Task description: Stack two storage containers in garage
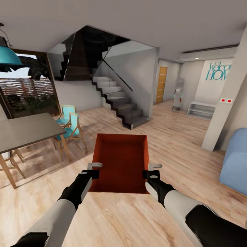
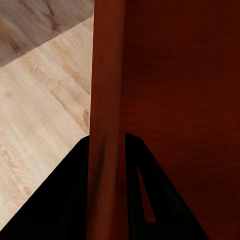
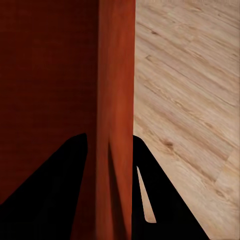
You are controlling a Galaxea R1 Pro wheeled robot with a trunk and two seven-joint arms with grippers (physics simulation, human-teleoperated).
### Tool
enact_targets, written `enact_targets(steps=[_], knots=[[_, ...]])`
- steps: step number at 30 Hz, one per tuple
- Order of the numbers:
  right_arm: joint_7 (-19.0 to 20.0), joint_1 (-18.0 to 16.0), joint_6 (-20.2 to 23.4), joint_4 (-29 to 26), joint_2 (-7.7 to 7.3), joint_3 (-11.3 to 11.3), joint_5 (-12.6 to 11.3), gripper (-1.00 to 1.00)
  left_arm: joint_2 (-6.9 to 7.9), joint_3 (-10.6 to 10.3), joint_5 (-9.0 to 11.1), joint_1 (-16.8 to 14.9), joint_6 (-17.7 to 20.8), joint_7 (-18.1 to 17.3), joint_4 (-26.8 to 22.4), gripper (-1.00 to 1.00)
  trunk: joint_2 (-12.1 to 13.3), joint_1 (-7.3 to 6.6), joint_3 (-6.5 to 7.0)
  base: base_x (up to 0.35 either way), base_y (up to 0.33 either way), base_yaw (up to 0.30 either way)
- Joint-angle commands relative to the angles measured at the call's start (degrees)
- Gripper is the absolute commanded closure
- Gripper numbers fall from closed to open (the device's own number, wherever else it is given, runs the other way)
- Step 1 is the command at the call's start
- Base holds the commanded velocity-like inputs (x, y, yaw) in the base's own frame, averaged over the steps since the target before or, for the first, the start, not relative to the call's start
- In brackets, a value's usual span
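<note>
Now, left pincer (image 1: 95,169) clamped on left wall of storage container (image 1: 120,161), fingers astride thin wall; right pincer (image 1: 153,171) clamped on right wall likewise. You carry one container between both arms, above wood plank floor (image 1: 178,137), in living room. Staircase (image 1: 118,103) ahead, dining table (image 1: 24,130) and chairs (image 1: 68,125) at left, blue sofa (image 1: 235,161) at right. Risk: uneven arm motion while driving twists thin walls, bin slips; wide turn clips chairs or sofa.
</note>
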Motion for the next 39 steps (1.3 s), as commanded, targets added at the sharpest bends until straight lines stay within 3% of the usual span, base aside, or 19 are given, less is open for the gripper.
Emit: enact_targets(steps=[1,10,39], knots=[[0.0,-0.1,-0.5,-1.2,0.31,-0.5,0.8,1.0,-0.42,0.8,-0.1,0.0,0.3,-0.2,0.0,1.0,-0.1,0.07,-0.12,0.321,0.0,0.0],[0.0,-0.1,-0.5,-1.2,0.3,-0.5,0.8,1.0,-0.45,0.8,-0.1,0.0,0.3,-0.2,0.0,1.0,-0.1,0.07,-0.12,0.322,0.0,-0.03],[0.0,-0.1,-0.5,-1.2,0.23,-0.5,0.8,1.0,-0.45,0.8,-0.2,0.0,0.2,-0.2,0.0,1.0,-0.1,0.07,-0.12,0.322,0.0,-0.233]])
